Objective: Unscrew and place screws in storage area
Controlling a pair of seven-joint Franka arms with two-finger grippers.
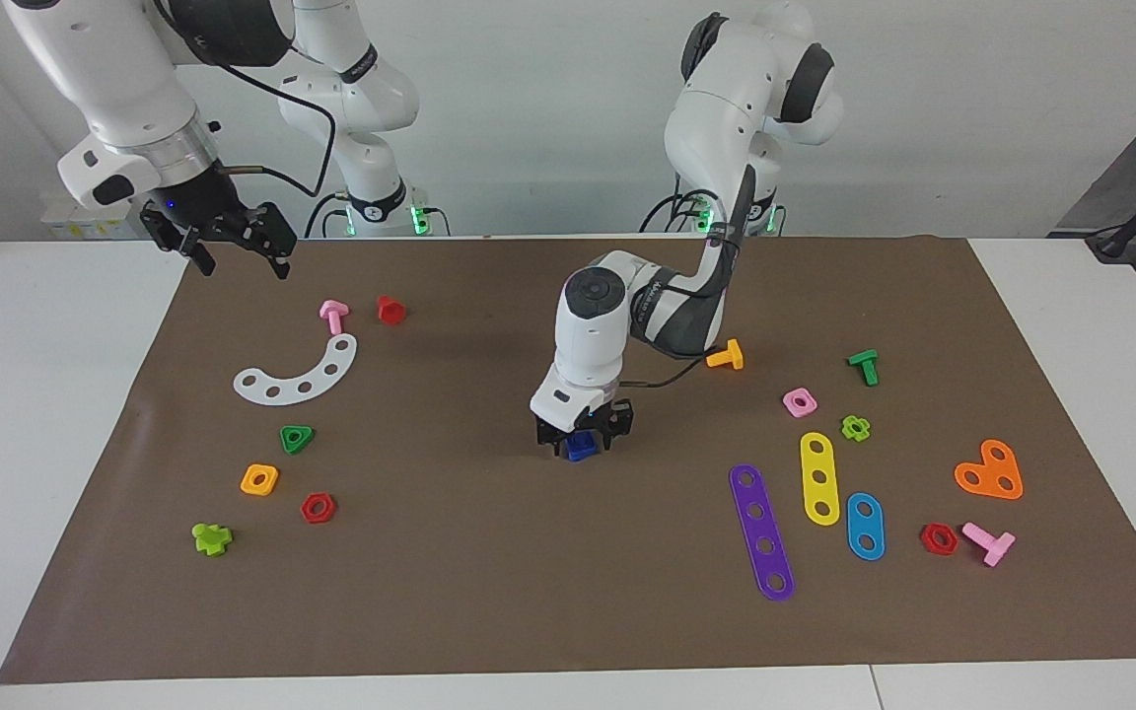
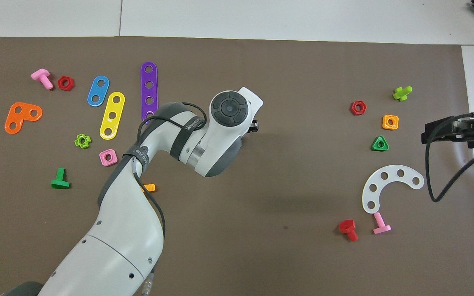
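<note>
The left gripper (image 1: 583, 439) is closing on the blue screw (image 1: 580, 448) low over the mat, well apart from the white curved strip (image 1: 297, 375), and a loose pinch could drop it short.

Robot lab, brown mat (image 1: 529, 611), white table (image 1: 55, 394)

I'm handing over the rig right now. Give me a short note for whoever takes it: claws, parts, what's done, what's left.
Left claw: down at the middle of the mat, closing around the blue screw.
Right claw: open, waiting in the air over the mat's edge at the right arm's end.
Storage area: mat around the white curved strip; no blue screw there.
Done: claw lowered to the screw.
Left: grip the screw, carry it to the storage area and release it.
</note>
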